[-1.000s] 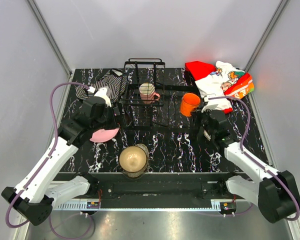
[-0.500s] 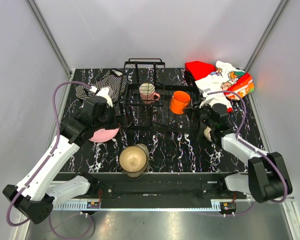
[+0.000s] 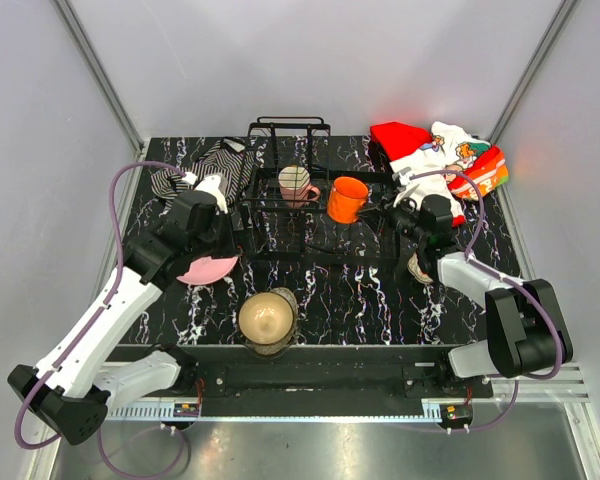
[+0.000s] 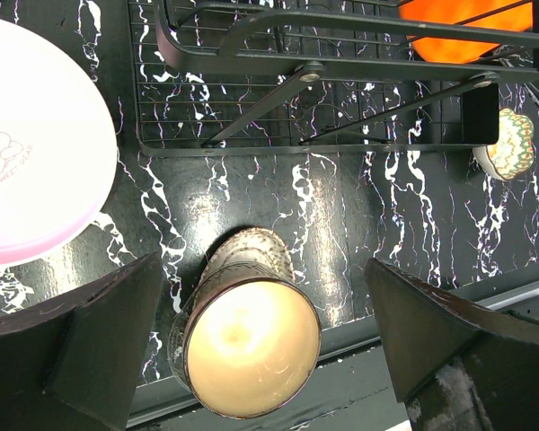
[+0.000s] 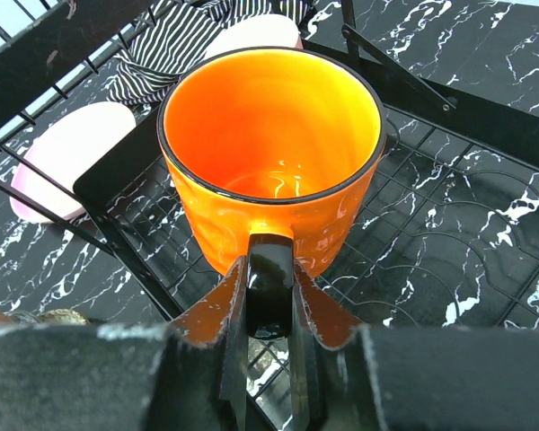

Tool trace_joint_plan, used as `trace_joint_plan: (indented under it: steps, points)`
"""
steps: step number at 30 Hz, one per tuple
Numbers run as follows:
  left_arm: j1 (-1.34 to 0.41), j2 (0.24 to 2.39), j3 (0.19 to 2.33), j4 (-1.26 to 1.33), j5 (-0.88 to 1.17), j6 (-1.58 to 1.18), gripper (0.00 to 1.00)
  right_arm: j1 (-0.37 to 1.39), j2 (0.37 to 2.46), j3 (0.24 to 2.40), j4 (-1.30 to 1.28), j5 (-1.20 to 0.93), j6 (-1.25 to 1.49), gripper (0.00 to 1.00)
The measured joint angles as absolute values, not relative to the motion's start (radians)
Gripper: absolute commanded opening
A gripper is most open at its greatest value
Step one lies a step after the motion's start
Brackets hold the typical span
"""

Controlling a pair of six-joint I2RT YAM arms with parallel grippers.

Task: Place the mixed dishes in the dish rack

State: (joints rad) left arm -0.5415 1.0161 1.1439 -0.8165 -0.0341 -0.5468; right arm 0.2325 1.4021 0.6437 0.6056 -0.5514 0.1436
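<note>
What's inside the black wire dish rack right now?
A cream-pink striped mug sits at the black wire rack's raised end. The right end effector holds a glossy orange cup by its handle over the low section. The wire floor beneath both is visible.

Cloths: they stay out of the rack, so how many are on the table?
2: a striped cloth at the back left, a red and white cloth at the back right. No others show.

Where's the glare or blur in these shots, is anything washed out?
Left wrist view: the pink plate is washed nearly white, the brownish bowl glows inside. Right wrist view: the orange cup is sharp, with glints inside; the near fingers are soft. Top view: the red-white cloth looks oversaturated.
</note>
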Motion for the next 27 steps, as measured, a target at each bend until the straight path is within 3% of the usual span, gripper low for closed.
trace_joint_plan:
  steps: [16, 27]
  points:
    - [-0.542, 1.016, 1.144, -0.813, -0.035, -0.548, 0.99, 0.233, 1.381, 0.669, 0.498, -0.490, 0.199, 0.00]
    - [-0.540, 1.020, 1.144, -0.813, -0.035, -0.548, 0.99, 0.234, 1.485, 0.619, 0.695, -0.542, 0.159, 0.00]
